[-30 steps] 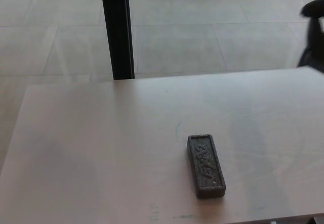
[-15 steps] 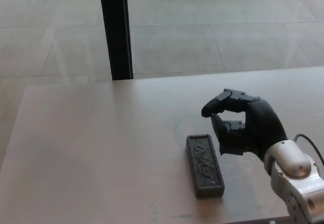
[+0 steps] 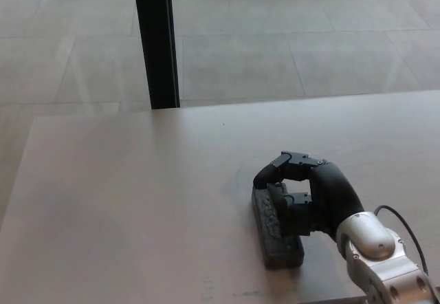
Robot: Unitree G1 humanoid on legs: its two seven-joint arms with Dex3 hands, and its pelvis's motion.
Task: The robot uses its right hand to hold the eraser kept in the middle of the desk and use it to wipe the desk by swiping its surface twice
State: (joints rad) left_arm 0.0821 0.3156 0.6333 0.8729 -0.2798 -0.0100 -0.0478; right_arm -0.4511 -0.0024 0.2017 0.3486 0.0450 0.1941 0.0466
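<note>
A dark grey rectangular eraser (image 3: 280, 241) lies flat on the pale desk (image 3: 137, 194), lengthwise toward me, right of the middle and close to the front edge. My right hand (image 3: 309, 194) comes in from the lower right and sits over the eraser's far half. Its two fingers (image 3: 278, 166) arch over the eraser's far left corner, while the thumb (image 3: 292, 201) is over its top face. The fingers stay apart over the eraser, which still lies flat on the desk. The hand hides the eraser's far right part. My left hand does not show.
A black vertical post (image 3: 155, 39) stands just behind the desk's far edge, left of centre. Grey tiled floor (image 3: 289, 36) lies beyond. The desk's front edge (image 3: 323, 297) runs close below the eraser. A thin black cable (image 3: 402, 225) loops off my right wrist.
My right hand entered from the right, then moved down and left from beside the eraser to over its far half. The eraser has kept its place.
</note>
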